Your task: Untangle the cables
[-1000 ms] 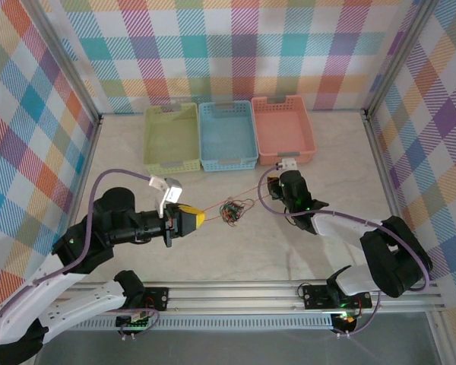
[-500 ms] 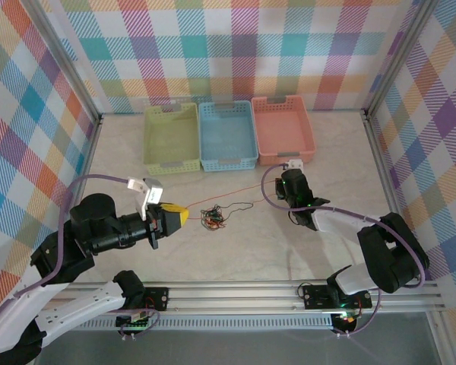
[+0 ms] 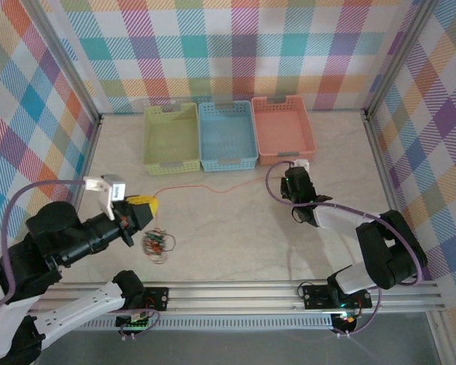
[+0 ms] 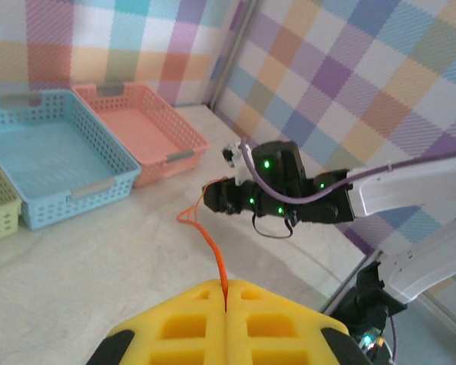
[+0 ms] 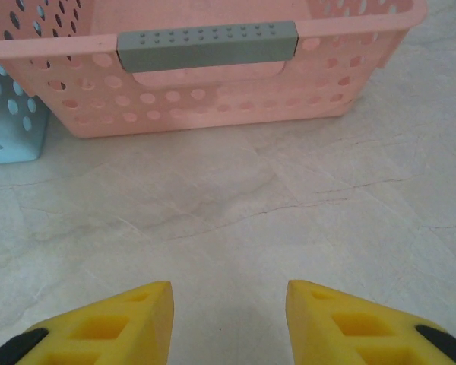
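From above, the left gripper (image 3: 147,204) sits over the left part of the table (image 3: 235,236) with its yellow fingers pressed together. A thin orange strand (image 3: 205,187) runs from its tip rightward across the marble-look top, and its far end reaches the right gripper (image 3: 289,173). A small clump of cables (image 3: 157,245), red, green and black tangled together, lies on the table just beside the left gripper on its near side. I cannot tell whether the clump is joined to the orange strand. At the back stand a green basket (image 3: 172,137), a blue basket (image 3: 227,134) and a pink basket (image 3: 283,129), side by side. The right gripper points at the pink one from close by.

In the left wrist view, the two yellow pads meet with no gap and pinch the orange strand between them. The strand rises from the seam and stretches away to a small loop on the table just in front of the other arm's black gripper.

In the right wrist view, the right gripper's yellow fingers are spread apart with bare table between them. The pink basket's front wall and grey handle are close ahead, and a corner of the blue basket shows at the left.
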`<state>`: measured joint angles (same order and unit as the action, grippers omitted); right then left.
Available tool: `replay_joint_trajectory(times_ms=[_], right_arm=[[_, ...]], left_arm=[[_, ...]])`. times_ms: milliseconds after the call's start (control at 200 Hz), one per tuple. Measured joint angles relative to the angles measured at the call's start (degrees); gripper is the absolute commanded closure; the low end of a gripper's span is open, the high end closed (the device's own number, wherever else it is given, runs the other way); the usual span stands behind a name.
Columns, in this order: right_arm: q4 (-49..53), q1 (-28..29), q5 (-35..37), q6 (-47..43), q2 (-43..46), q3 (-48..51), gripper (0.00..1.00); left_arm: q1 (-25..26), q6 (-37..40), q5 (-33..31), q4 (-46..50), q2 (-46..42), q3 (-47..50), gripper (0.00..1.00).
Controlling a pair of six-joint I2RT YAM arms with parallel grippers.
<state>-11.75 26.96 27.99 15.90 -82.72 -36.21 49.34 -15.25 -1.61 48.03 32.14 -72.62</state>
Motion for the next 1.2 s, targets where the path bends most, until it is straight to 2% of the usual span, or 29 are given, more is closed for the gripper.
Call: replay_joint_trajectory(times_ms=[180, 320, 420, 560, 680, 755, 965, 1200], right_arm=[[-0.57, 0.00, -2.91, -0.09, 0.17, 0.02, 0.52], [-1.66, 0.00, -4.24, 0.02, 1.16, 0.22, 0.44], [-1.64, 0.00, -4.24, 0.02, 1.25, 0.22, 0.41], [-1.88, 0.00, -4.13, 0.46, 2.08, 0.55, 0.34], [-1.84, 0.00, -3.23, 1.49, 2.97, 0.76, 0.33], [-1.18, 0.00, -2.45, 2.12, 2.95, 0.74, 0.30], [1.92, -0.72, -0.90, 4.26, 2.54, -0.02, 0.32], [-3.17, -0.92, -8.11, 3.15, 6.51, 3.43, 0.34]], left_arm=[[0.00, -0.37, 0.85, -1.88, 3.17, 3.85, 1.00], [-0.02, -1.36, 1.11, -3.96, 12.02, 5.77, 1.00], [-0.46, -2.64, 1.51, -6.43, 18.75, 5.77, 1.00], [-2.40, -5.07, 2.95, -9.29, 26.16, 5.75, 1.00], [-5.57, -7.13, 4.63, -11.45, 29.94, 5.75, 1.00], [-7.78, -8.00, 5.40, -12.24, 30.71, 5.77, 1.00], [-13.99, -9.25, 7.41, -12.76, 28.83, 6.45, 1.00], [-15.17, -10.40, 9.68, -14.58, 28.79, 9.77, 1.00]])
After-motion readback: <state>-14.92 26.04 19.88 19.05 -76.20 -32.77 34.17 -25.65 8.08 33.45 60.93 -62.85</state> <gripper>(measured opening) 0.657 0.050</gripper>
